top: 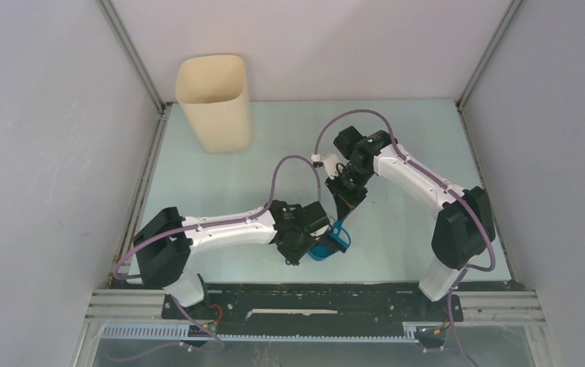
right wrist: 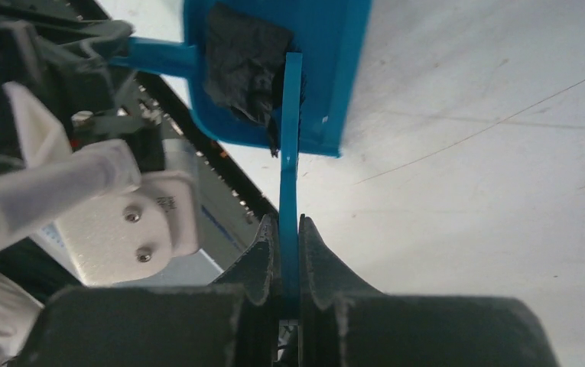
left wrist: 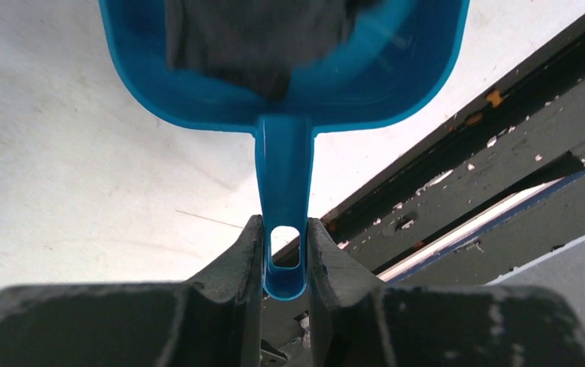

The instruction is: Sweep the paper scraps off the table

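My left gripper point(top: 313, 235) point(left wrist: 284, 256) is shut on the handle of the blue dustpan point(top: 329, 245) point(left wrist: 197, 92), which is held low at the near middle of the pale table point(top: 274, 153). My right gripper point(top: 348, 200) point(right wrist: 290, 245) is shut on the thin blue handle of the hand brush point(right wrist: 290, 145). Its black bristles point(right wrist: 243, 61) reach into the dustpan point(right wrist: 342, 53), where a crumpled dark scrap shows as a dark blur in the left wrist view point(left wrist: 251, 38). No paper scraps show on the table. I cannot tell whether any lie under the bristles.
A tall beige bin point(top: 214, 103) stands at the far left of the table. The black rail of the table's near edge point(top: 312, 294) point(left wrist: 503, 191) runs right beside the dustpan. My left arm's white wrist point(right wrist: 82, 191) is close to the left of the brush.
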Robot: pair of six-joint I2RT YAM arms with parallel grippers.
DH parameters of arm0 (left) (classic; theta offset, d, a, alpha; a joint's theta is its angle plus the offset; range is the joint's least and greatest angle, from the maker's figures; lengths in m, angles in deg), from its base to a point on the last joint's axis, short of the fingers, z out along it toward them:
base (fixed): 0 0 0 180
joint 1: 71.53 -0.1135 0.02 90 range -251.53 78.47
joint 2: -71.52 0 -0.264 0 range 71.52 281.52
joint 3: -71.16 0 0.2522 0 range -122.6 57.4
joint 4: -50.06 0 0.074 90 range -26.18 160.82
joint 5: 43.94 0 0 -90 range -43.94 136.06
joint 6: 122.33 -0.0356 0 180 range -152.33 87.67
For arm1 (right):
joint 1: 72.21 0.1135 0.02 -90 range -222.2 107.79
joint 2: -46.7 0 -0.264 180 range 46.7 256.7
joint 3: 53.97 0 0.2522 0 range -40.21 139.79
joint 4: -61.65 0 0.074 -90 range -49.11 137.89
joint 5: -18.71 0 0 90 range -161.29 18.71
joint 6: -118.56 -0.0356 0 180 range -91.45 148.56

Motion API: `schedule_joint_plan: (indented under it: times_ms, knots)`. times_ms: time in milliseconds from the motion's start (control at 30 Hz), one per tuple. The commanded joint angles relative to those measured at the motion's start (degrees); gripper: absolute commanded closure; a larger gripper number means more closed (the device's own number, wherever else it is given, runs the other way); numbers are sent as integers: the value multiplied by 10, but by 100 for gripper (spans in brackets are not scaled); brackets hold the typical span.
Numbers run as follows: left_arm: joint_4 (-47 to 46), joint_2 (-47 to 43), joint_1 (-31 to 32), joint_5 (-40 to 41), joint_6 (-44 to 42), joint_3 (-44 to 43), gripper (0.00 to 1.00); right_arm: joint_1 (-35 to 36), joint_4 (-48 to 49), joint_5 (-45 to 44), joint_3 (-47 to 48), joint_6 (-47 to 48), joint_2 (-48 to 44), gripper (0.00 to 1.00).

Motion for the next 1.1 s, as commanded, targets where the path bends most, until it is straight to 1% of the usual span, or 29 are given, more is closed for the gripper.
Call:
schedule_joint_plan:
  times_ms: [0,67,167,233,333,567,600,667,767,900,1000,1067]
  knots:
    - [-57,-42,14,52,15,9,100,3,-49,52,24,4,-43,100]
    - [-96,-65,23,65,22,32,100,3,-53,43,26,3,-51,100]
    - [-185,-99,38,86,44,78,100,1,-62,-3,50,6,-70,100]
    - [-221,-113,42,88,56,99,100,-8,-64,-26,53,11,-88,100]
    - [-246,-122,51,98,61,115,100,-44,-53,-48,43,15,-110,100]
    - [-264,-126,67,135,45,121,100,-170,-45,1,67,21,-149,100]
    - [-252,-120,67,139,47,111,100,-186,-37,4,61,14,-156,100]
    - [-223,-119,71,136,55,90,100,-217,-8,6,31,-11,-179,100]
    - [-228,-123,72,159,63,99,100,-264,63,20,-61,-49,-227,100]
    - [-211,-136,72,150,67,96,100,-340,146,99,-169,-81,-285,100]
    - [-190,-145,72,171,61,93,100,-379,165,159,-216,-84,-298,100]
    - [-166,-139,62,192,56,84,100,-403,167,227,-238,-72,-299,100]
